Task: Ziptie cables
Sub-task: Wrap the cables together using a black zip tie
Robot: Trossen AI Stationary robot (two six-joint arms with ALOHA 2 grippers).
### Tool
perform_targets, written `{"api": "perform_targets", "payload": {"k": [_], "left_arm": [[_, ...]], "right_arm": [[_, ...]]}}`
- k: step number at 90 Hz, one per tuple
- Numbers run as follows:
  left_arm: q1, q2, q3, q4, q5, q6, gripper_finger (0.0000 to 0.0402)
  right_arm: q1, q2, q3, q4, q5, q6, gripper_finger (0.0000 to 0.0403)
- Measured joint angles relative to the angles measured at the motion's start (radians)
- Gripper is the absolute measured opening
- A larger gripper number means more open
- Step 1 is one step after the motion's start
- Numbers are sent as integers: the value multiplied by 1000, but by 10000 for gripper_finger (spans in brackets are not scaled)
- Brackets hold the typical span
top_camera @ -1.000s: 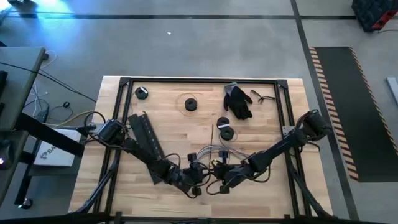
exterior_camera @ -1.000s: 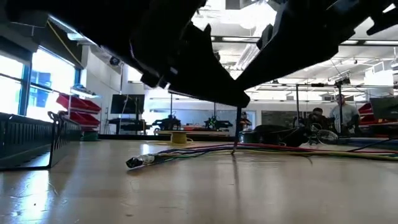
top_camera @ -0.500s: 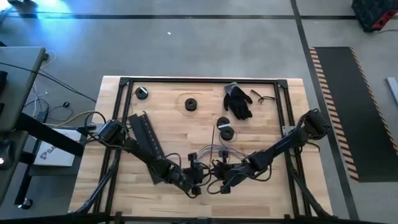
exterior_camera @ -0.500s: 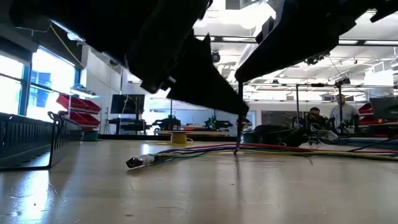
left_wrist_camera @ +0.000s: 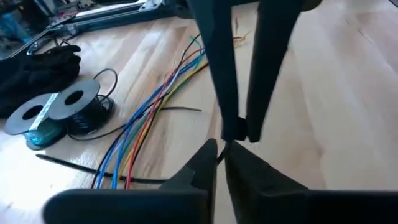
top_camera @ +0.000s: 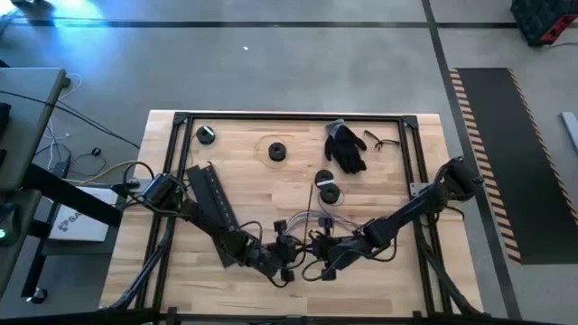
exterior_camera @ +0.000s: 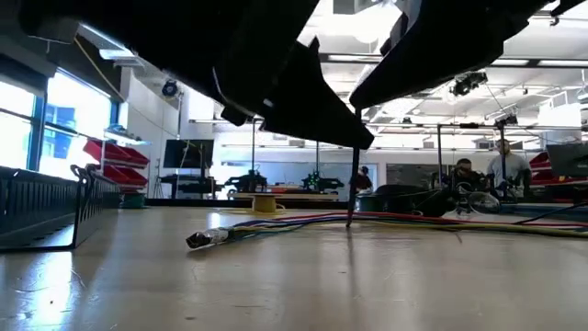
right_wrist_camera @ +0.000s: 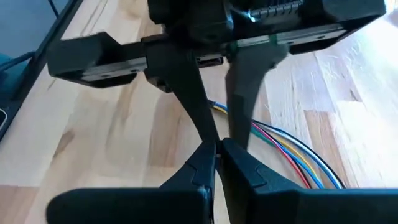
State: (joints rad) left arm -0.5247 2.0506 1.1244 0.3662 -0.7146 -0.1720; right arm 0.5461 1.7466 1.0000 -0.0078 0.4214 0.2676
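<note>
I have both arms brought together over the near middle of the surface (top_camera: 244, 153), tip to tip. In the high view the left gripper (top_camera: 287, 267) and the right gripper (top_camera: 318, 264) sit just beside each other, above the near end of the cables (top_camera: 302, 221).

Left wrist view: my own fingers (left_wrist_camera: 202, 158) are pressed nearly together, with only a slit between them; the other arm's fingers stand upright straight ahead, tips almost touching mine. Right wrist view shows the same from the other side: right fingers (right_wrist_camera: 200, 163) drawn close, the left gripper's pair crossing down onto them. Something thin appears to be pinched where the tips meet, probably the tie, but I cannot make it out for certain.

Low view: a thin dark strip (exterior_camera: 354, 188) hangs straight down from the meeting point, its lower end at the cables (exterior_camera: 303, 221), which lie flat in a loose run of blue, yellow, red and pale wires. The cables are not bundled yet.

Judgement: I am at the stage of handling the tie between the two grippers, before closing it round the wires. The next move calls for threading one end through the head without dropping it, then lowering onto the bundle.

Writing: a pale box (top_camera: 77, 221) off the left edge carries lettering, too small to read. Two spools (left_wrist_camera: 53, 106) show no legible label.
</note>
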Motion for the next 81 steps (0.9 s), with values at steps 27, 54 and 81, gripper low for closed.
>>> {"api": "perform_targets", "payload": {"k": [27, 54, 81], "left_arm": [[1, 0, 0, 4, 23, -122, 0], [-5, 2, 1, -15, 47, -149, 0], [-42, 2, 0, -57, 32, -149, 0]], "right_arm": [[31, -17, 0, -29, 49, 12, 6], [-49, -136, 0, -141, 91, 104, 120], [-403, 14, 0, -76, -97, 122, 204]]}}
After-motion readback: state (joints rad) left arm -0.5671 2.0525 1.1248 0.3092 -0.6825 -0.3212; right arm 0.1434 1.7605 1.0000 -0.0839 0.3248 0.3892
